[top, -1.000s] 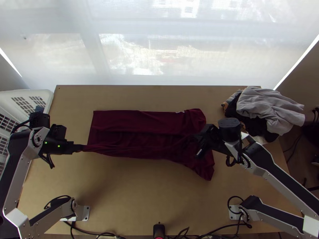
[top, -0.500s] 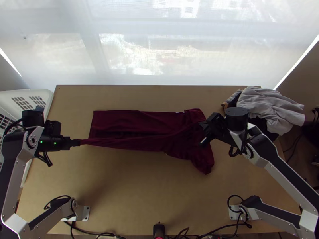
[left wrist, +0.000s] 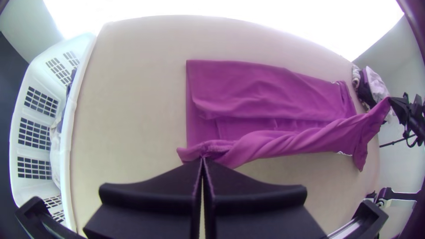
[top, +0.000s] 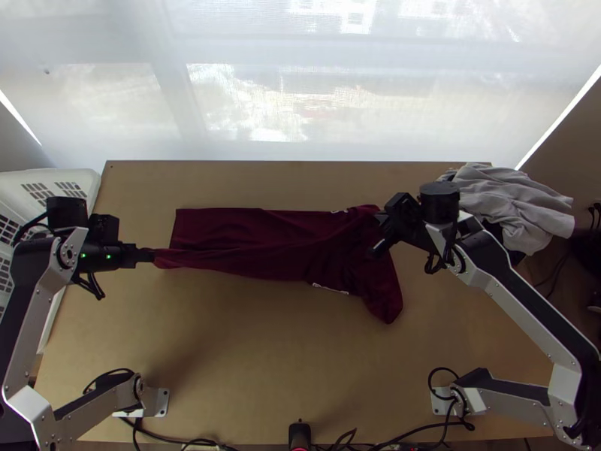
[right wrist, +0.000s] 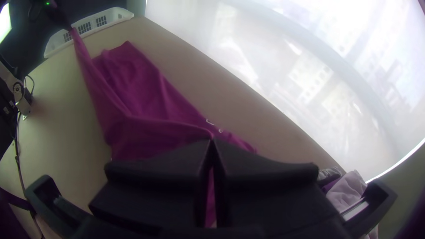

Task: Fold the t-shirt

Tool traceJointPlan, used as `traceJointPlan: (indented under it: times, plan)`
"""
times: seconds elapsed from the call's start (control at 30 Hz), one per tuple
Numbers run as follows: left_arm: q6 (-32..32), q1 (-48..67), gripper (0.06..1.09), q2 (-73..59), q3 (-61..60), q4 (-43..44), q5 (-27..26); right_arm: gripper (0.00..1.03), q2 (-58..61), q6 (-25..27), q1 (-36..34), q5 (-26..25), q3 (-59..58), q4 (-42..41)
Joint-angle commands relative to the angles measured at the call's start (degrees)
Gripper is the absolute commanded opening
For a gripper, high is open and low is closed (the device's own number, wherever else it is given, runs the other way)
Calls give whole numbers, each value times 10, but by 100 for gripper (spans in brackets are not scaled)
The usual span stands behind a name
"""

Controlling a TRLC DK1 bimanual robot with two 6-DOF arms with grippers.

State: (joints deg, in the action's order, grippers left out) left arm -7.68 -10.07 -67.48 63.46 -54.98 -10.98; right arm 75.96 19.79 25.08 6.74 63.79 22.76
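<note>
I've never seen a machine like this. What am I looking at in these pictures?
Two robot arms at a wooden table. The top view looks down from high up; each wrist view comes from a camera on one arm, behind its pincer. On the table lies a dark red T-shirt, partly folded. The left pincer grips one end, the right pincer the other, with cloth stretched between them. A white basket and piled clothes sit at opposite sides.

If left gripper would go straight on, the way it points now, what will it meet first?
Most likely the t-shirt: the left gripper holds one end, and the cloth stretches ahead. The gripper's height is unclear.
</note>
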Motion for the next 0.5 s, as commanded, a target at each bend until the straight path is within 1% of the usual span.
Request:
traceJointPlan:
  times: [0.0,0.47]
  plan:
    - [7,23,9,-47,24,43,0,3,52,5,-15,0,39,-11]
    - [4,51,9,-195,114,87,1,3,208,33,-47,1,175,-14]
